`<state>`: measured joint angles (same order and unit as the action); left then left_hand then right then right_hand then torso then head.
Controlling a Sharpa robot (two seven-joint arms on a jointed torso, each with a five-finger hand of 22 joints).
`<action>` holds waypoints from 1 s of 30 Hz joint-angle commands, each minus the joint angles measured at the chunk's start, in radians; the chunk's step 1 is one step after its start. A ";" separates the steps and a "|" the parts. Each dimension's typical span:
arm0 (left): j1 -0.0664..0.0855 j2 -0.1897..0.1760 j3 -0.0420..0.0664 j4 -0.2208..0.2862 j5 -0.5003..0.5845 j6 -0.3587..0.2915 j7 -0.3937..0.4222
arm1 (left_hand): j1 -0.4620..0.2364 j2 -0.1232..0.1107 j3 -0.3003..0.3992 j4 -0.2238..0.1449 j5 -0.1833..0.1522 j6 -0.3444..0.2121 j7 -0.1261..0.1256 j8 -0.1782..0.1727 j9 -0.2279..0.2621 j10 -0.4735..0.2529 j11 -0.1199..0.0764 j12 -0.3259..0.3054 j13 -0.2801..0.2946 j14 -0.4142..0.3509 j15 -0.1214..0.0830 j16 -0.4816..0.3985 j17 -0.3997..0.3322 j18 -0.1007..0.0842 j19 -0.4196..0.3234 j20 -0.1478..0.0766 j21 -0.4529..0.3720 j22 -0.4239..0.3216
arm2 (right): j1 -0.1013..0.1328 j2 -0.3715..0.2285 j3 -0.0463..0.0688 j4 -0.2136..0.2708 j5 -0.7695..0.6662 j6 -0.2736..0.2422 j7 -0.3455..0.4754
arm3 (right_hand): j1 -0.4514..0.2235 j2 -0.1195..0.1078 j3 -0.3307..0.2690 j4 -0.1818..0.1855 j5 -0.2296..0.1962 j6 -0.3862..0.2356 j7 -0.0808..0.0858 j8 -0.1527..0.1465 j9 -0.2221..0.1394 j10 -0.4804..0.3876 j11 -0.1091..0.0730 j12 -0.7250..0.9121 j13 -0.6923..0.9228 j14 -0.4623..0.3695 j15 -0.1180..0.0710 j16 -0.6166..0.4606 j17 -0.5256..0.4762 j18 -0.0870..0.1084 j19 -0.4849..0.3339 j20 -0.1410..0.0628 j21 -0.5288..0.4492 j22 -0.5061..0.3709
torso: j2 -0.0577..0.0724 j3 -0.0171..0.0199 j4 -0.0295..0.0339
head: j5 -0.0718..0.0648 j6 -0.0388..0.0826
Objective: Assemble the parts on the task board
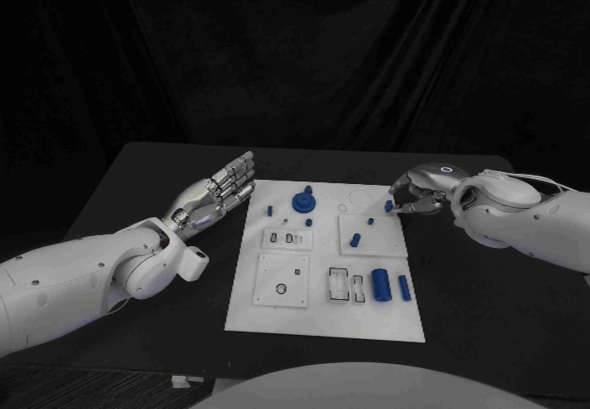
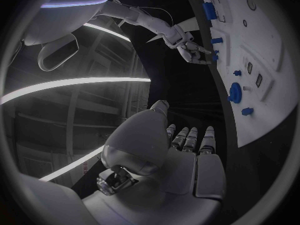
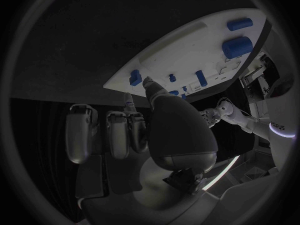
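- The task board [image 1: 322,319] lies in the middle of the black table [image 1: 492,290], its long sides running away from me. Blue parts are scattered over it: a round gear-like part [image 1: 301,203] near the far left corner, a small peg [image 1: 389,205] close to the far right edge, another peg [image 1: 355,239] standing on the raised square plate mid-board, and a fat cylinder [image 1: 381,285] with a slim one [image 1: 405,288] beside it toward the near right corner.
- My right hand [image 1: 425,189] is at the board's far right edge, fingers curled down around that small peg. The fingertips are right at it, but I cannot tell whether I am actually pinching it or only touching it.
- My left hand [image 1: 216,198] hovers just off the board's left edge, near the far corner, fingers stretched flat and together, holding nothing.
- I judge the job barely begun: most parts lie loose, and the slots near the board's middle look unfilled.
- The risk I see is a poor pinch. If my fingertips sit off-centre on so small a peg, it may tip or skid off the board's right edge onto the table.
- If I lift with a weak hold, the peg could drop and roll among the other parts.
- Nothing steadies the board, so a sideways push from my right hand might shift it.
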<state>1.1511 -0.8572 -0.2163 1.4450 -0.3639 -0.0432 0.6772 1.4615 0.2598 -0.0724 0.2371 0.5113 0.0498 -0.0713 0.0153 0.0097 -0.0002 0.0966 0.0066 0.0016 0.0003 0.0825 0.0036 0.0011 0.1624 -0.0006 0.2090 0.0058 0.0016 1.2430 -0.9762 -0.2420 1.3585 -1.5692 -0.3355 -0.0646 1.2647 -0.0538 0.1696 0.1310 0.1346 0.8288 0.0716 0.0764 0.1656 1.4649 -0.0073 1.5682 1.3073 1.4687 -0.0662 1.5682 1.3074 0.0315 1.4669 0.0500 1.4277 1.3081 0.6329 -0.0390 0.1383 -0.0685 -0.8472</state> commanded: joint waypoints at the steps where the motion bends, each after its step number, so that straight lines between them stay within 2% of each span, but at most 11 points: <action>1: -0.001 0.002 0.001 0.001 0.001 0.008 0.024 | -0.010 -0.003 0.006 -0.001 0.006 0.001 0.003 -0.005 0.001 0.000 0.007 -0.007 -0.002 0.000 0.007 -0.004 -0.001 0.017 0.001 0.005 -0.006 -0.002 | -0.003 0.002 0.000 -0.002 -0.003 -0.010 0.002 | 0.003 -0.001 -0.004 -0.001 -0.003 0.001 0.007 0.002 -0.001 0.106 0.005 0.003 0.263 0.102 -0.002 0.003 0.263 0.006 0.009 -0.005 -0.004 0.212 | 0.000 -0.0003 -0.0005 | 0.000 -0.001; 2: -0.001 0.002 0.001 0.001 0.001 0.008 0.024 | -0.011 -0.003 0.006 -0.002 0.006 0.007 0.011 -0.004 0.002 0.000 0.007 -0.007 -0.002 0.000 0.007 -0.004 -0.001 0.018 0.001 0.005 -0.006 -0.002 | -0.003 0.002 0.000 -0.003 -0.003 -0.010 0.002 | 0.003 -0.001 -0.004 -0.001 -0.003 0.001 0.007 0.002 -0.001 0.106 0.005 0.003 0.263 0.102 -0.002 0.003 0.263 0.006 0.009 -0.005 -0.004 0.212 | 0.000 -0.0003 -0.0005 | 0.000 -0.001; 11: -0.002 0.002 0.001 0.001 0.001 0.010 0.022 | -0.011 -0.002 0.007 -0.002 0.006 0.011 0.016 -0.003 0.003 0.000 0.007 -0.007 -0.002 0.000 0.007 -0.004 -0.001 0.018 0.001 0.005 -0.006 -0.002 | -0.006 0.015 0.000 -0.018 -0.003 -0.002 0.000 | 0.004 0.001 -0.005 0.000 -0.004 0.003 0.007 0.003 0.000 0.106 0.005 0.003 0.263 0.102 -0.002 0.003 0.263 0.007 0.007 -0.005 -0.006 0.211 | 0.001 0.0006 0.0017 | 0.003 -0.001; 19: -0.002 0.002 0.001 0.000 0.001 0.014 0.018 | -0.016 -0.003 0.012 -0.004 0.006 0.048 0.052 0.006 0.009 0.000 0.007 -0.007 -0.002 0.000 0.008 -0.004 -0.001 0.018 0.001 0.007 -0.006 -0.002 | -0.015 0.030 0.001 -0.037 -0.003 0.002 0.003 | 0.006 0.006 -0.004 0.001 -0.001 0.010 0.008 0.007 0.001 0.106 0.006 0.003 0.263 0.102 -0.001 0.003 0.263 0.007 0.006 -0.004 -0.008 0.211 | 0.001 0.0004 0.0002 | 0.008 -0.007; 30: -0.002 0.003 0.001 -0.001 0.001 0.017 0.016 | -0.016 -0.003 0.012 -0.005 0.005 0.037 0.050 0.003 0.007 0.000 0.008 -0.007 -0.002 0.000 0.008 -0.004 -0.001 0.018 0.001 0.007 -0.006 -0.002 | -0.023 0.043 0.001 -0.054 -0.003 0.005 0.005 | 0.014 0.008 -0.006 -0.001 0.011 0.027 0.008 0.015 0.006 0.106 0.007 0.003 0.263 0.102 0.000 0.003 0.263 0.008 0.006 -0.003 -0.009 0.211 | 0.000 0.0001 -0.0004 | 0.009 -0.013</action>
<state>1.1503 -0.8565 -0.2163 1.4428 -0.3639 -0.0391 0.6768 1.4575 0.2557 -0.0670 0.2317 0.5113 0.0937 -0.0204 0.0153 0.0176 -0.0003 0.0965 0.0066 0.0010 0.0003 0.0824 0.0036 0.0012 0.1624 -0.0006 0.2090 0.0059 0.0017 1.2232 -0.9336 -0.2416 1.3079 -1.5692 -0.3328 -0.0622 1.2702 -0.0485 0.1696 0.1310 0.1426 0.8491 0.0776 0.0862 0.1705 1.4649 -0.0073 1.5682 1.3073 1.4687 -0.0662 1.5682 1.3073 0.0315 1.4669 0.0501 1.4232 1.3077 0.6333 -0.0386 0.1380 -0.0576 -0.8587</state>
